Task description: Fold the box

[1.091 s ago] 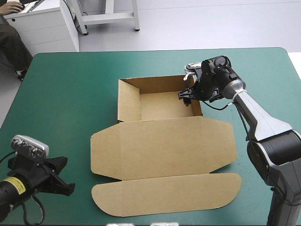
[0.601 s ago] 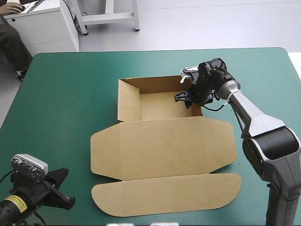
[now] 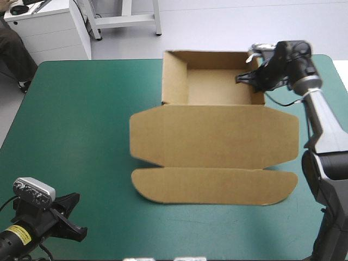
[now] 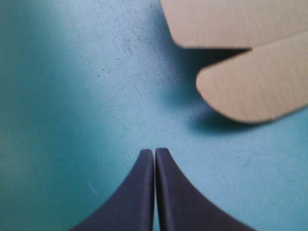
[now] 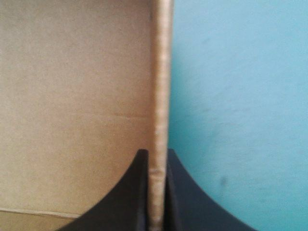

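The brown box point(image 3: 215, 136) is held up toward the table's far right as an open tray with its lid and rounded front flap point(image 3: 215, 186) flat. The tray's far wall point(image 3: 215, 58) stands at the table's far edge. My right gripper point(image 3: 246, 78) is shut on the tray's right wall point(image 5: 161, 72), one black finger inside and one outside, as the right wrist view point(image 5: 156, 155) shows. My left gripper point(image 3: 73, 218) hovers low at the near left corner, shut and holding nothing point(image 4: 154, 151). The flap's rounded end point(image 4: 255, 82) lies ahead of it and to one side.
Bare teal-green cover point(image 3: 76, 119) stretches left of the box. The right arm reaches along the table's right edge point(image 3: 340, 87). A white cabinet point(image 3: 49, 27) stands beyond the far left corner.
The right gripper has shut on the tray's right wall, and the whole box has been lifted toward the far right. The left gripper has drawn back slightly toward the near edge.
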{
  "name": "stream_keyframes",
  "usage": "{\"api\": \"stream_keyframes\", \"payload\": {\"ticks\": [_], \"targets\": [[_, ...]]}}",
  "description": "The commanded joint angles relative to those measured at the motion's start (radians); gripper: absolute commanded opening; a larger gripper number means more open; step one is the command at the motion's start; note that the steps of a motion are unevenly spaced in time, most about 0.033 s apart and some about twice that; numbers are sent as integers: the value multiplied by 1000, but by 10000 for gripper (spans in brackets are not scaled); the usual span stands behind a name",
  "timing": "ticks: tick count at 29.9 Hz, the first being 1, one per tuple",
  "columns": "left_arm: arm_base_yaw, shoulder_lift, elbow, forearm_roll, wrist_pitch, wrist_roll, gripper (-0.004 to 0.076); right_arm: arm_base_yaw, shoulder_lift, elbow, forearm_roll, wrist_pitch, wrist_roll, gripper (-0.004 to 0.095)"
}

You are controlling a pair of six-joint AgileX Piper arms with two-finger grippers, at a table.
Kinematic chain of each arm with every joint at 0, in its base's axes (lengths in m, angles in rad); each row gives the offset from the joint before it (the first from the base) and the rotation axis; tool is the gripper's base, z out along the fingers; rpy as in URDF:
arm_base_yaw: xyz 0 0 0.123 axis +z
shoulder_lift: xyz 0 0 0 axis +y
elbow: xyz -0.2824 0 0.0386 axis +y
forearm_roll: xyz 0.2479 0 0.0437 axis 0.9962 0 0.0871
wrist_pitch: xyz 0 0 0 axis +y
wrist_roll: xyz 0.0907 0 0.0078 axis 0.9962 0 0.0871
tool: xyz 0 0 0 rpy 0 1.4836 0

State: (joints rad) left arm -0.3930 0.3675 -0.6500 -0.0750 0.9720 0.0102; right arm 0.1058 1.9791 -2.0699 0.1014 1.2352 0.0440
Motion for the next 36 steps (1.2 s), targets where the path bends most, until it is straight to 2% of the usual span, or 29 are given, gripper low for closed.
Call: {"api": "stream_keyframes", "payload": {"ticks": [1, 9, 14, 20, 29, 32, 34, 36], "targets": [[-3, 9, -27, -7, -67, -2, -10, -143, -117, -96, 21, 19, -33, -20], [-3, 9, -27, -7, -63, -2, -10, -451, -119, -115, 10, 17, -89, -20], [-3, 9, -27, -9, -63, -2, -10, -592, -72, -115, 13, 0, -98, -20], [-3, 9, -27, -8, -70, -2, -10, -684, -3, -115, 16, 3, -98, -20], [-3, 9, -27, -5, -84, -2, -10, -700, 77, -111, -52, 18, -136, -16], [-3, 9, -27, -5, -84, -2, -10, -700, 77, -111, -77, 18, -150, 50], [-3, 9, -27, -5, -84, -2, -10, -700, 77, -111, -79, 18, -150, 150], [-3, 9, -27, -5, -84, -2, -10, -700, 77, -111, -79, 18, -150, 323]]}}
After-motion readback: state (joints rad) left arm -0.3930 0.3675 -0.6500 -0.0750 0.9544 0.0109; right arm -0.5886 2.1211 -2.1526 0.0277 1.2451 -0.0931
